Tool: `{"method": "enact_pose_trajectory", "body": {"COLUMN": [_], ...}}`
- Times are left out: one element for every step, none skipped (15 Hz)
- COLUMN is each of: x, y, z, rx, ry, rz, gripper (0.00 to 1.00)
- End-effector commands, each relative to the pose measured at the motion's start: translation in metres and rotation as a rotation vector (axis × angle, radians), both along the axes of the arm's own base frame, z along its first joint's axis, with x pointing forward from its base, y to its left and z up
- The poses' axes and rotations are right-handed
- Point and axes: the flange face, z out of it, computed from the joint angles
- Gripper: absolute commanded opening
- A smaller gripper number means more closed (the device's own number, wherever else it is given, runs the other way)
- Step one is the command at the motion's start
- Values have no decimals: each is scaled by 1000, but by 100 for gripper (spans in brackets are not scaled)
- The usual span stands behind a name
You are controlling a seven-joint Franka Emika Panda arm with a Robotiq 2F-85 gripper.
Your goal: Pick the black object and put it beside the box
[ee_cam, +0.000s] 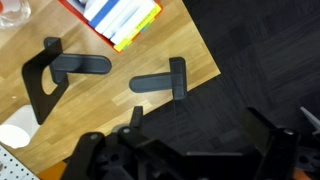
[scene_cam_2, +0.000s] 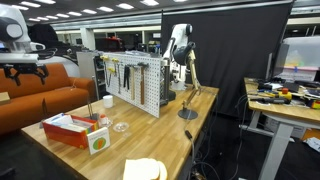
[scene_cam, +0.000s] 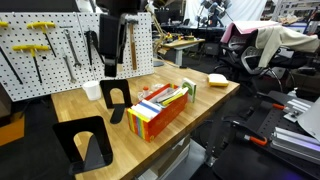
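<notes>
Two near-identical black bookends stand on the wooden table (scene_cam: pixel 200 100). One bookend (scene_cam: pixel 115 100) (ee_cam: pixel 60 68) is next to the striped box (scene_cam: pixel 160 110) (ee_cam: pixel 120 20). The other bookend (scene_cam: pixel 85 142) (ee_cam: pixel 165 80) stands apart from it near the table's edge. I cannot tell which of them is meant. My gripper (scene_cam: pixel 120 60) (ee_cam: pixel 185 145) hangs high above them, open and empty. In the wrist view it is nearer the bookend by the edge. The box also shows in an exterior view (scene_cam_2: pixel 72 130).
A white cup (scene_cam: pixel 92 90) (ee_cam: pixel 12 133) stands by the pegboard (scene_cam: pixel 50 50) with hanging tools. A yellow sponge block (scene_cam: pixel 217 79) (scene_cam_2: pixel 145 170) lies at the table's far end. Dark carpet (ee_cam: pixel 260 60) lies beyond the table edge.
</notes>
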Motion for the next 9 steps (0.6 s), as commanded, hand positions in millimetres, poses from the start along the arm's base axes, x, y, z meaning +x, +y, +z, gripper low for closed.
{"method": "enact_pose_trajectory", "body": {"x": [19,21,25,30,34,39,43,46,49], "y": [45,57,68,78,86,93,98,102,105], "z": [-38,-49,-60,-70,-78,-85,-93,-100,-107], "rx": [13,6,-1,-10,-16,-18,-23,-31,-38], "ry": [30,40,50,54,56,61,67,73,80], "rz": [123,156,191,221,248,272,296,315,334], "gripper": [100,100,100,100,100,100,100,100,100]}}
